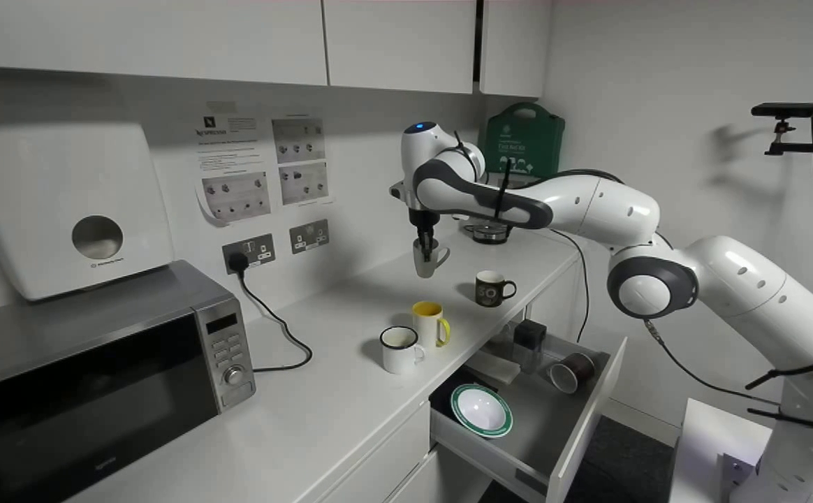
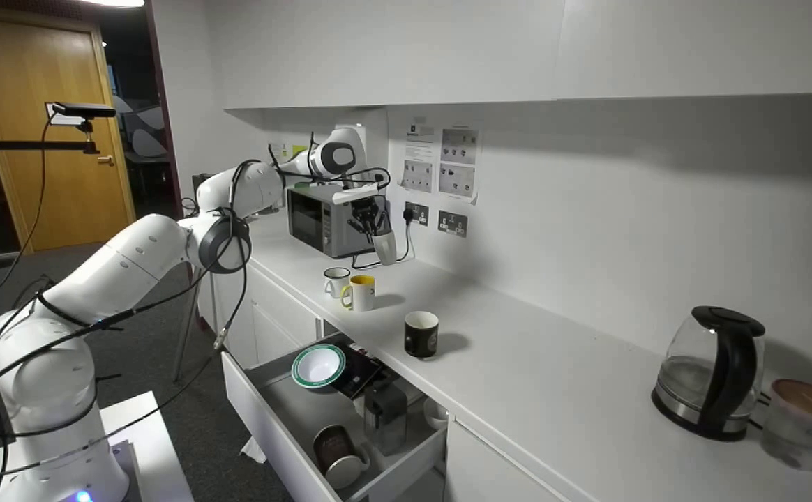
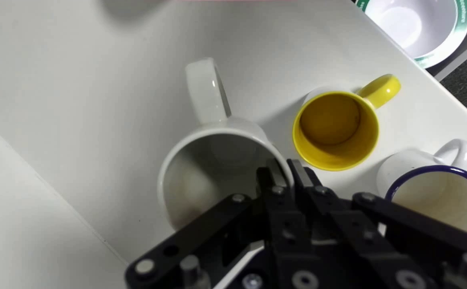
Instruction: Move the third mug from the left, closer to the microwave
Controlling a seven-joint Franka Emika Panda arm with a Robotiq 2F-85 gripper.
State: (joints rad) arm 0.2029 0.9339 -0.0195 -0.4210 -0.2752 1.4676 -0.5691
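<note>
Foremost, one white surface (image 1: 309,419), long; bears the microwave (image 1: 99,377).
One robot arm (image 1: 588,202), white with dark grey joint covers; base well apart from the microwave, wrist above the surface on the microwave's control-panel side.
One drawer (image 1: 543,419), pulled out; lower than the microwave, on its control-panel side.
Microwave itself: silver-grey, dark glass door, one round dial.
One wall dispenser (image 1: 57,188), white; behind and above the microwave.
One kettle (image 2: 716,369), glass with black handle; on the surface, well apart from the microwave.
One bowl (image 1: 482,411), white with green rim; in the drawer, at the end nearer the microwave.
One gripper (image 3: 285,170), black; apart from the microwave, on its control-panel side; jaws narrow, pinching the rim of the plain white mug (image 3: 193,188), one jaw inside it, one outside.
One dark mug (image 1: 489,292), pale marking on its side; upright, farther from the microwave than the next two.
One dark-rimmed cup (image 1: 398,358), white; upright, nearest the microwave of those standing on the surface.
One yellow-lined mug (image 1: 426,330), white outside, yellow handle; upright, just beyond the dark-rimmed cup from the microwave.
One plain white mug, off the surface: in mid-air, tilted a little, apart from the microwave on its control-panel side.
</note>
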